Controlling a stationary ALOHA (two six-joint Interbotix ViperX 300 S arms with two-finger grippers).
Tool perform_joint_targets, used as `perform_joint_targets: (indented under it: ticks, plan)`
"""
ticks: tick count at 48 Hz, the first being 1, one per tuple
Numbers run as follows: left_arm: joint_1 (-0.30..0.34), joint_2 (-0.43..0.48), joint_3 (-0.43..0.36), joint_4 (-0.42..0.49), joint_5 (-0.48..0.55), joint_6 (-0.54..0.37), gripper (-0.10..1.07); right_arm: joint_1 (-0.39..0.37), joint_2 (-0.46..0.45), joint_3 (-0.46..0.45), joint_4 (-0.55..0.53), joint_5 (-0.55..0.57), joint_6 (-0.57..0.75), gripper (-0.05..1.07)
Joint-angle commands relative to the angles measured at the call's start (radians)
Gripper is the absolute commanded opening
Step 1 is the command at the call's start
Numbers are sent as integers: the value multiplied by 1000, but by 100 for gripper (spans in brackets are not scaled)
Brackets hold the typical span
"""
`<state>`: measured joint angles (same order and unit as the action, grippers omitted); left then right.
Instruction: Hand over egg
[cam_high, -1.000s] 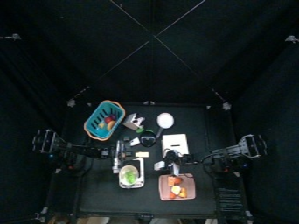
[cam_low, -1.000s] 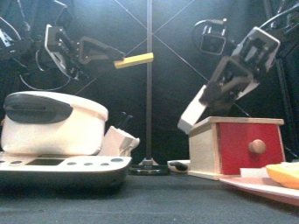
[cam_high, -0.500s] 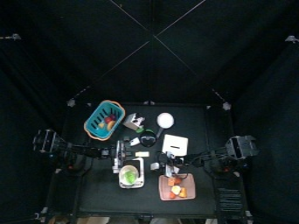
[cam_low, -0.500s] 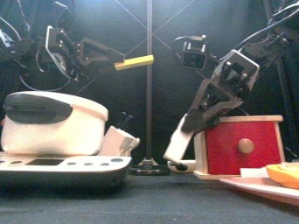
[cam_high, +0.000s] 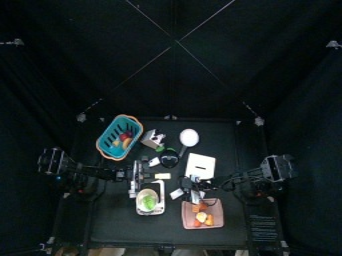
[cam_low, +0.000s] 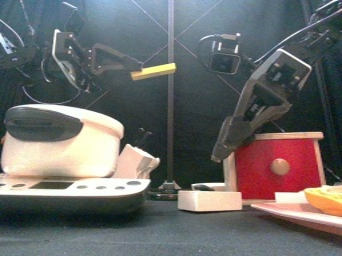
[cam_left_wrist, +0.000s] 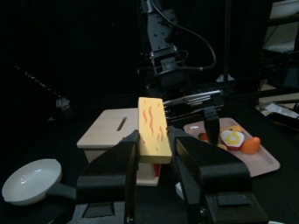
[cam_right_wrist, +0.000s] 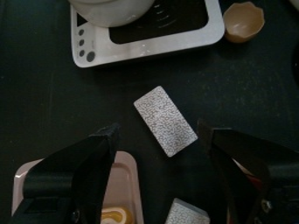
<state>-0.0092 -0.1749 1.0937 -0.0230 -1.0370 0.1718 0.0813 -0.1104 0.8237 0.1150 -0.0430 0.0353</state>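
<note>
A white and yellow piece that looks like an egg (cam_left_wrist: 235, 138) lies on the pink tray (cam_left_wrist: 263, 157) next to orange food. The tray also shows in the top view (cam_high: 189, 222). My left gripper (cam_left_wrist: 155, 144) is shut on a yellow block (cam_left_wrist: 155, 129) and holds it high above the table, as the front view shows (cam_low: 154, 70). My right gripper (cam_right_wrist: 158, 133) is open and hangs just above a white block (cam_right_wrist: 170, 121) that lies flat on the table. In the front view the white block (cam_low: 210, 200) lies below the right gripper (cam_low: 225, 150), apart from it.
A white cooker (cam_low: 60, 135) stands on a white base at the front left. A wooden box with a red front (cam_low: 281, 160) stands at the right. A teal basket (cam_high: 119, 137) and a white bowl (cam_high: 190, 137) are at the back. A small tan cup (cam_right_wrist: 243, 22) stands by the cooker.
My right gripper came down with the white block, let it go on the table and lifted a little. The left arm with the yellow block has not moved.
</note>
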Motion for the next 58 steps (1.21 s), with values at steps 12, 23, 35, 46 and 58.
perform_joint_targets:
  ticks: [12, 23, 35, 46, 58]
  plan:
    - [-8, -5, -26, 0, -6, 2, 59, -71, -169, -25, -41, -57, 0, 100]
    - [-14, 6, -40, 6, -6, 2, 59, -135, -222, -25, -14, -135, 3, 100]
    - [-12, 43, -75, 11, -5, 6, 59, -138, -219, -51, 172, -141, 9, 100]
    - [-6, 49, -84, 9, -5, 26, 59, -133, -238, -35, 229, -138, 8, 100]
    - [-6, 51, -84, 8, -5, 48, 59, -129, -249, -40, 250, -138, 12, 100]
